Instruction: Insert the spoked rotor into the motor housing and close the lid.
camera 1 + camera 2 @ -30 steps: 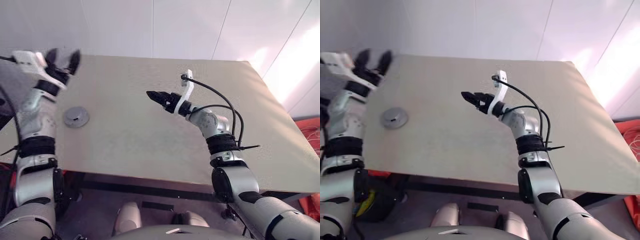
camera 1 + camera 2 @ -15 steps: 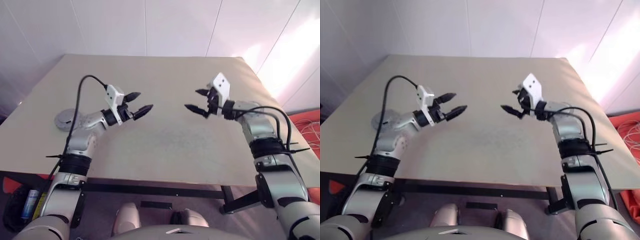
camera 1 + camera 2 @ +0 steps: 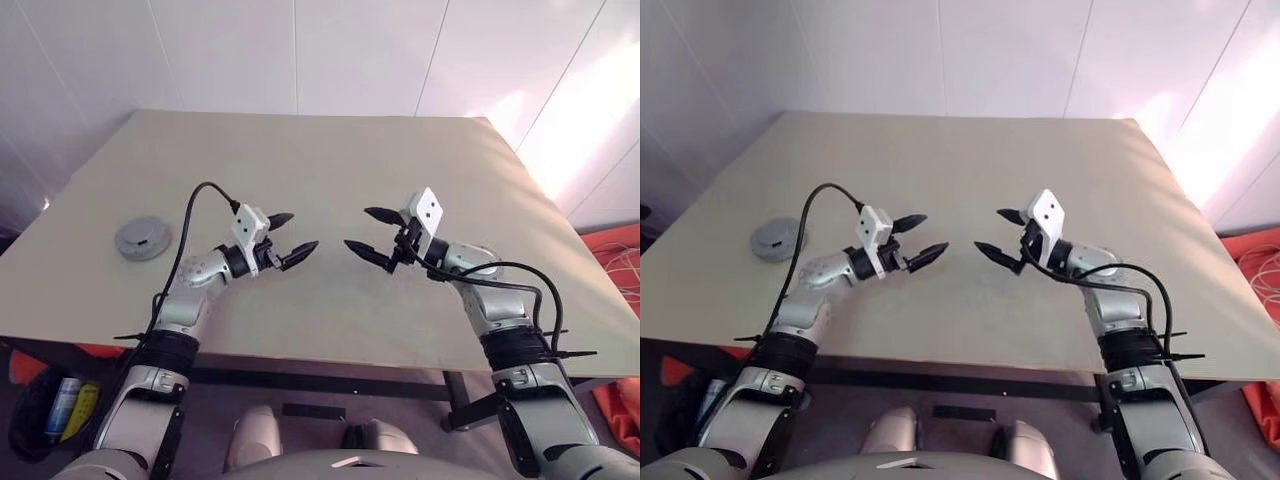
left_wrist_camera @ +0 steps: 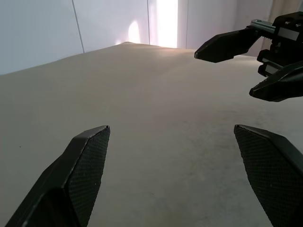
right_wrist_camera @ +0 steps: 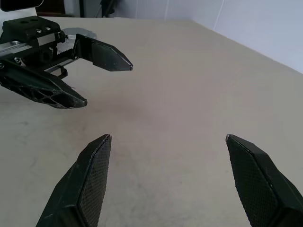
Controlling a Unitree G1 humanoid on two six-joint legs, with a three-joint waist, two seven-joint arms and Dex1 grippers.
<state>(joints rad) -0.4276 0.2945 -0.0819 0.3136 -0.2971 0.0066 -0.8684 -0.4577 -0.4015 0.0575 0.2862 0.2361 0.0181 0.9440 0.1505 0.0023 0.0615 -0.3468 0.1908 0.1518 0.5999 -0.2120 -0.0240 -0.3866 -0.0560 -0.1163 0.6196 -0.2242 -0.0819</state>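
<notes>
A round grey puck [image 3: 142,238] lies near the table's left edge; I take it for the motor housing, but its top is too small to read. The spoked rotor and the lid are out of view. My left gripper [image 3: 298,232] hovers open over the middle of the table, pointing right, well to the right of the puck. My right gripper [image 3: 359,228] faces it, open and pointing left, a short gap between the two sets of tips. Nothing is between either pair of fingers. The left wrist view shows my right gripper [image 4: 258,61] ahead, and the right wrist view shows my left gripper [image 5: 80,75].
The beige table [image 3: 330,160] runs wide to the back and right, with white walls behind. An orange thing [image 3: 620,250] with cables lies on the floor past the right edge. A dark bag [image 3: 45,410] sits below the left front corner.
The camera view has barely shifted. My left hand swung down from the far left corner to the table's middle. My right hand moved right, rolled, and now faces it. Both stayed open.
</notes>
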